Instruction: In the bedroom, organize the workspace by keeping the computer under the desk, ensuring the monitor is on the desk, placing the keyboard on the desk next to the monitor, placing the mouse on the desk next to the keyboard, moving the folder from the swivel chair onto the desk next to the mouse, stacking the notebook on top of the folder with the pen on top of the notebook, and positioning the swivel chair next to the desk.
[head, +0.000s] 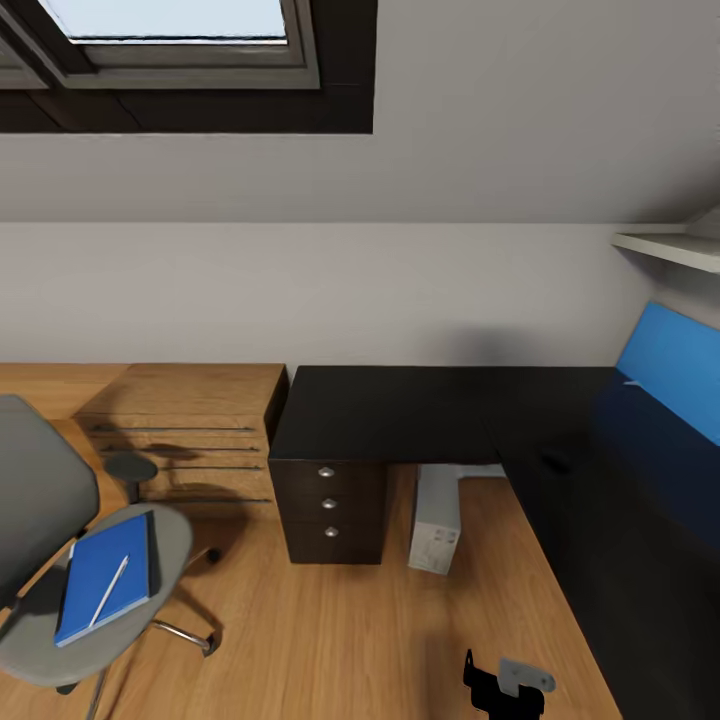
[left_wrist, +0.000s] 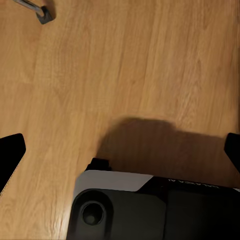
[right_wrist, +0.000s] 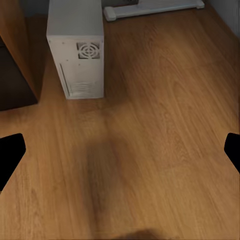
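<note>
Head view first: we face the long black-topped L-shaped desk (head: 400, 410) with dark drawers and silver knobs, its top bare here. Beneath it stands the small light grey tower computer (head: 436, 525), already where it belongs. At our left, the grey padded swivel chair (head: 60, 560) carries the flat bright blue folder (head: 105, 578), a thin white pen (head: 109, 590) lying across it, so both wait to be lifted over. Our left gripper (left_wrist: 120, 150) and right gripper (right_wrist: 120, 150) hang over the wooden floor (right_wrist: 165, 150), fingers spread wide, holding nothing.
</note>
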